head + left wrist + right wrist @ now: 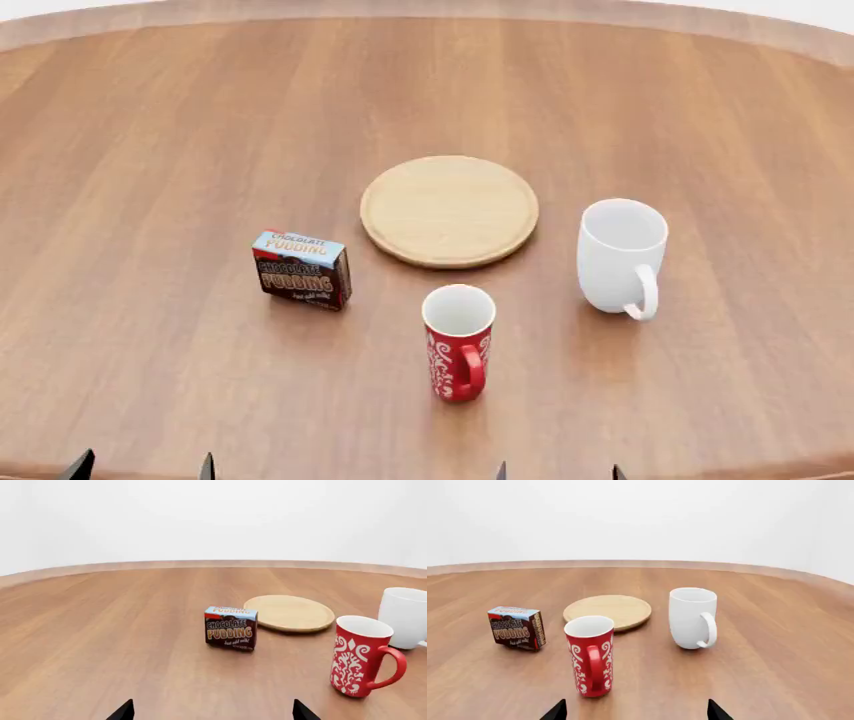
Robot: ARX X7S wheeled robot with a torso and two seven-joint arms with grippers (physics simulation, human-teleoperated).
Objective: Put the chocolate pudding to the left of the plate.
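Chocolate pudding carton [302, 270] stands upright on the wooden table [147, 150], near the plate [450, 210], left and slightly forward. Likely light, stiff, crushable: grasp across its broad faces. Left gripper [212, 713] and right gripper [635, 713] both spread wide, empty.

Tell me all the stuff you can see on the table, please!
chocolate pudding: one, dark brown carton with a light blue top, standing left of the plate and a little nearer the robot, apart from it.
plate: one, light tan wood, round and flat, near the middle of the table, nothing on it.
red mug: one, red with white swirls, upright, nearest the robot, in front of the plate.
white mug: one, plain white, upright, right of the plate.
table: one, brown wood, under everything.
left gripper: one, dark fingers spread apart, holding nothing.
right gripper: one, dark fingers spread apart, holding nothing.
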